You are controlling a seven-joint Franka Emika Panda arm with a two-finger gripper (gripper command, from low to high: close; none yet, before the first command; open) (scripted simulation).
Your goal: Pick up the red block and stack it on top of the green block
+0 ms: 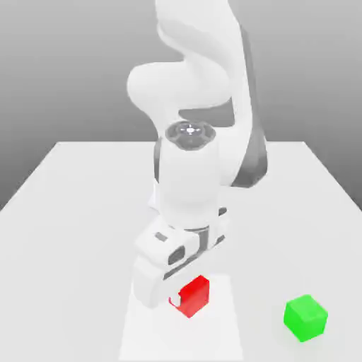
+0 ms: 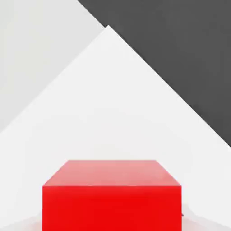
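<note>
So the white two-finger gripper (image 1: 182,297) is clamped on the glossy red cube-like block (image 1: 192,296), right between its fingers. Bright green cube (image 1: 305,317) sits apart, off toward the exterior view's right. Under the gripper: a bright white rectangular patch (image 1: 170,339) on the pale flat table (image 1: 63,283), grey backdrop behind. Hand view adds a dark grey area (image 2: 180,49) past the patch's edge.

The red block (image 1: 191,296), a plain solid-coloured cube with a paler face in the hand view, sits at the hand (image 1: 174,286) over the white patch (image 1: 223,329), partly hidden by it in the exterior view. The bright green block (image 1: 305,318), also a plain cube, lies on the surface (image 1: 272,247), well apart toward the exterior view's right, its top bare.
</note>
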